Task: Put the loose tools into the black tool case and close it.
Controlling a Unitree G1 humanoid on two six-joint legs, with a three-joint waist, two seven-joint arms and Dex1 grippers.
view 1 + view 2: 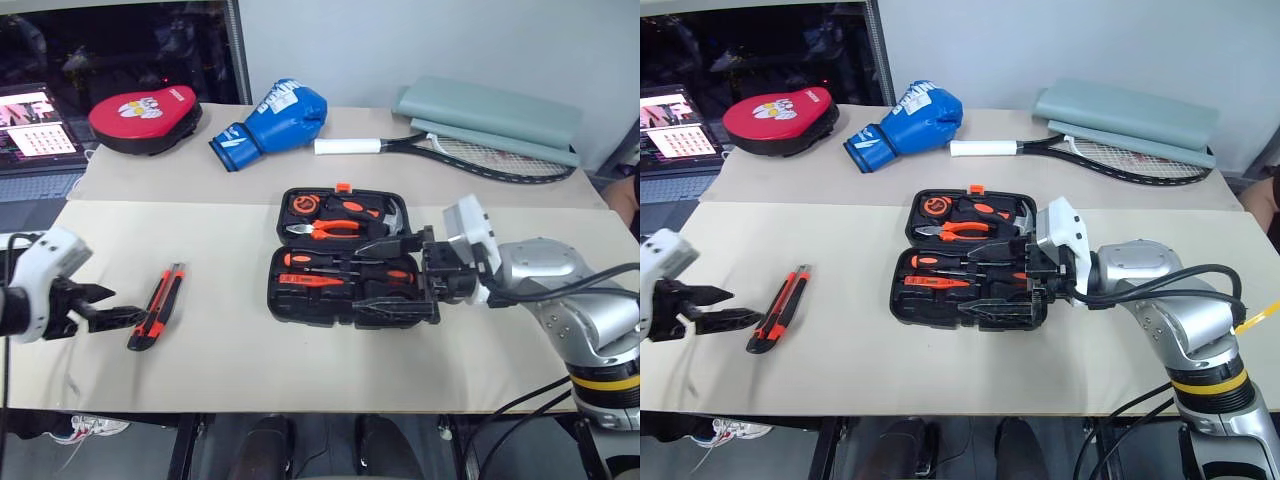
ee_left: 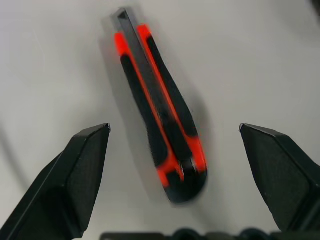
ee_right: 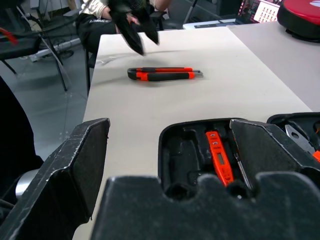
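at about 8 o'clock on your beige counter [image 1: 230, 370], your left claw [image 1: 118, 317] hangs with its two black fingers spread wide and nothing between them; the orange-black utility knife [image 1: 158, 306] lies flat just beside its tips, not touched. in the left wrist view the knife [image 2: 160, 130] sits in the gap between the fingers, clear of both.

at the centre, the black hinged plastic tool case [image 1: 340, 258] lies open. in its near half you see two black-and-orange-handled screwdrivers [image 1: 335, 262] and a slim orange tester pen [image 1: 305, 280] seated in the moulded slots; the far half holds orange-handled pliers [image 1: 335, 230]. your right claw [image 1: 395, 280], coming in from 3 o'clock, points across the case's right end with its fingers wide apart, gripping nothing.

further back, from 11 to 1 o'clock: a red padded focus mitt [image 1: 145, 119], a blue boxing glove [image 1: 275, 122], a black tennis racket with a white grip [image 1: 450, 152], and a folded grey-green mat [image 1: 490, 118].
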